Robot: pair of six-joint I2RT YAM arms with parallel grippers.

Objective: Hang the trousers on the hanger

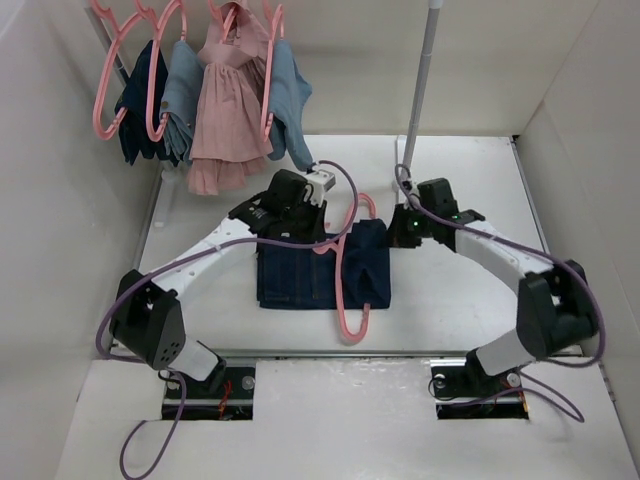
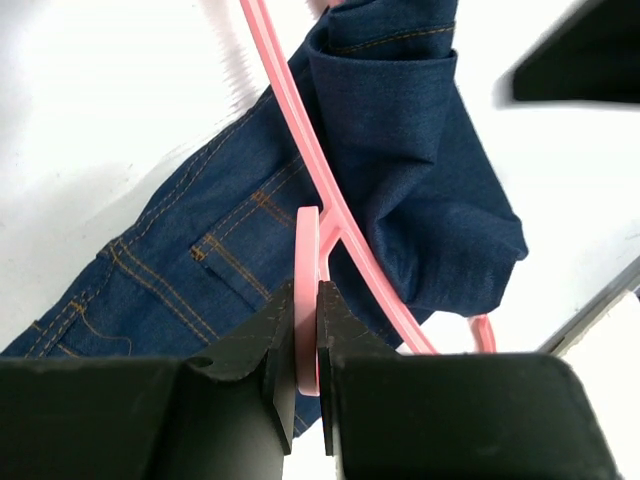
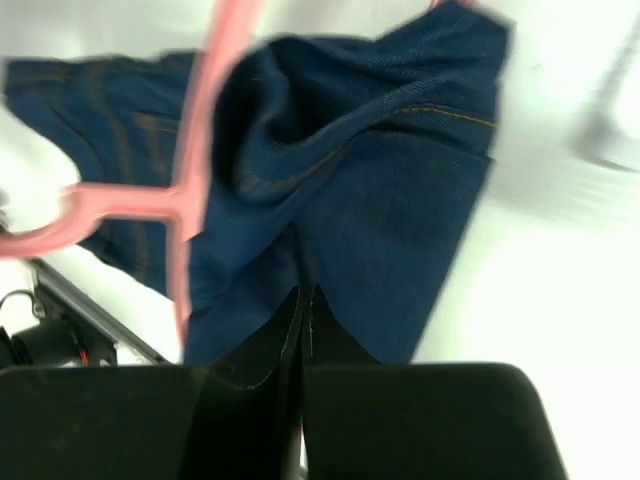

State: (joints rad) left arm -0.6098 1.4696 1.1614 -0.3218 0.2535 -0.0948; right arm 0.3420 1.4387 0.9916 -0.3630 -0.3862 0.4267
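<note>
One pair of dark blue trousers [image 1: 300,275] lies folded at the middle of a white table [image 1: 470,180]. One pink hanger [image 1: 341,270] lies across them, running from far to near, with denim on both sides of its bar. Its near end curls past the trousers' near edge.

Two robot arms reach in from the near side. The left gripper [image 2: 307,300] has its jaws pinching a flat pink part of the hanger, just above the denim. The right gripper [image 3: 304,300] is at the right end of the trousers, its jaws pressed together. Its tips point at the crumpled cloth, and no fabric shows between them.

At the far left, four garments hang in a row. They are one dark blue piece [image 1: 135,95], one pale blue piece [image 1: 182,95], one pink dress [image 1: 225,110] and a second pale blue piece [image 1: 290,105]. About four more pink hangers [image 1: 105,90] hold them. One grey pole [image 1: 424,70] stands upright at the far right.
</note>
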